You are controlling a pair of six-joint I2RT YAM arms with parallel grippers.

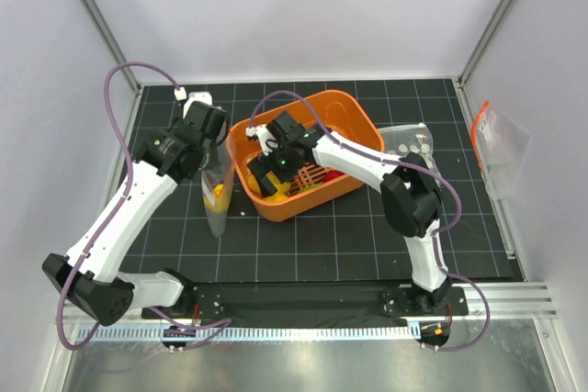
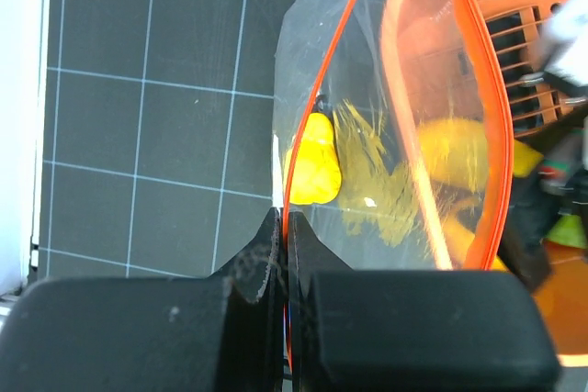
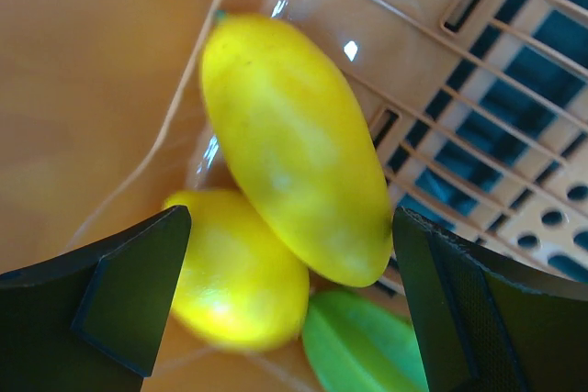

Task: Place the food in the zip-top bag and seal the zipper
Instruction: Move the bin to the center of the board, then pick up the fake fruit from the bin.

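My left gripper (image 1: pixel 213 140) (image 2: pixel 285 222) is shut on the orange-red zipper (image 2: pixel 287 181) of the clear zip-top bag (image 1: pixel 216 204) (image 2: pixel 367 89), which hangs left of the orange basket (image 1: pixel 358 107) with its mouth open. A yellow food piece (image 2: pixel 312 164) (image 1: pixel 219 192) lies inside the bag. My right gripper (image 1: pixel 273 172) (image 3: pixel 289 291) is open, low inside the basket, with its fingers on either side of a long yellow fruit (image 3: pixel 294 144). A round yellow fruit (image 3: pixel 239 282) and a green piece (image 3: pixel 363 346) lie under it.
The basket's slotted floor (image 3: pixel 514 135) and wall (image 3: pixel 110 89) close in around my right gripper. A clear bag printed with white dots (image 1: pixel 411 140) lies right of the basket. Another clear pouch with an orange strip (image 1: pixel 496 144) sits outside the frame at the right.
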